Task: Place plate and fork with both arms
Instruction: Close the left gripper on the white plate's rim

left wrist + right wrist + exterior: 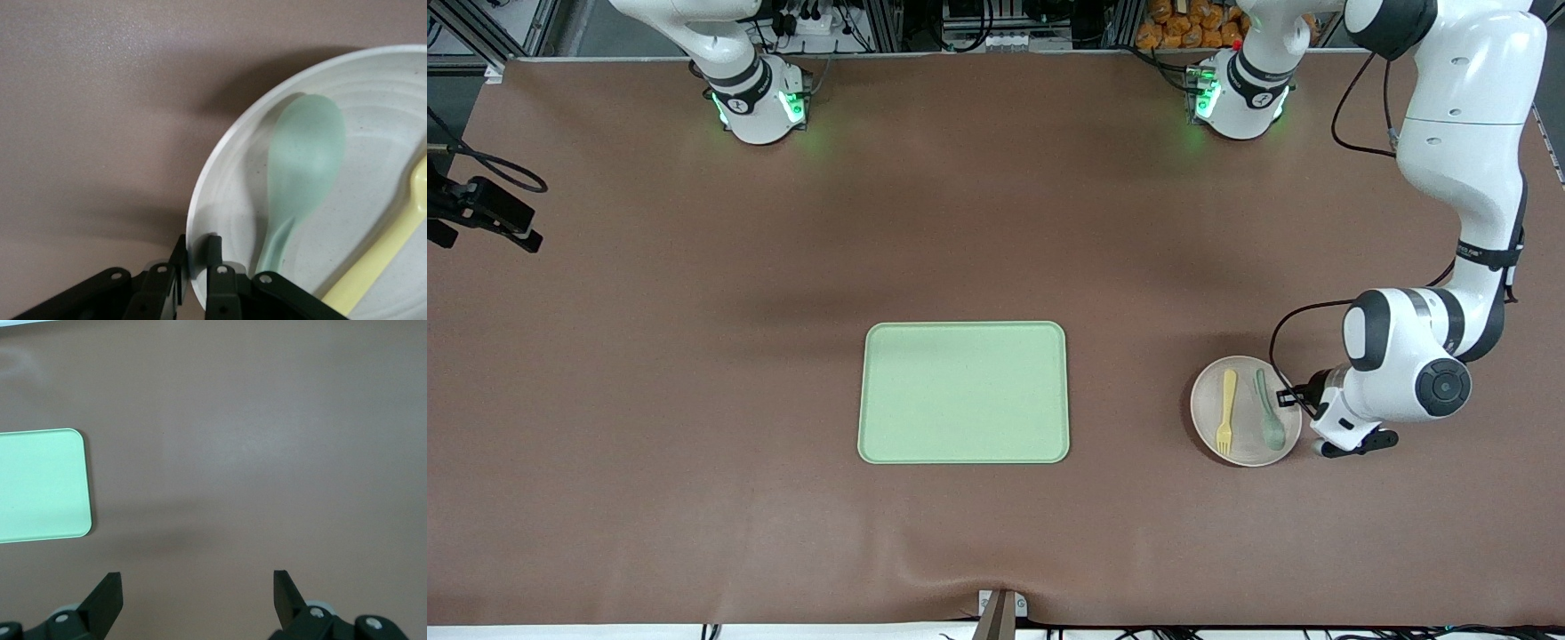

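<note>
The pale plate (1246, 447) lies on the table toward the left arm's end, with the yellow fork (1227, 411) and a grey-green spoon (1269, 412) lying side by side in it. My left gripper (1303, 414) is low at the plate's rim beside the spoon. In the left wrist view the left gripper (197, 250) is closing on the plate (373, 100), one finger inside the rim and one outside, close to the spoon (303, 160) and the fork (390, 243). My right gripper (197, 593) is open and empty, high over bare table; its hand is at the left edge of the front view.
The light-green tray (964, 392) lies at the table's middle; two of its corners show in the right wrist view (40, 483). The black gripper juts in at the right arm's end. A brown mat covers the table.
</note>
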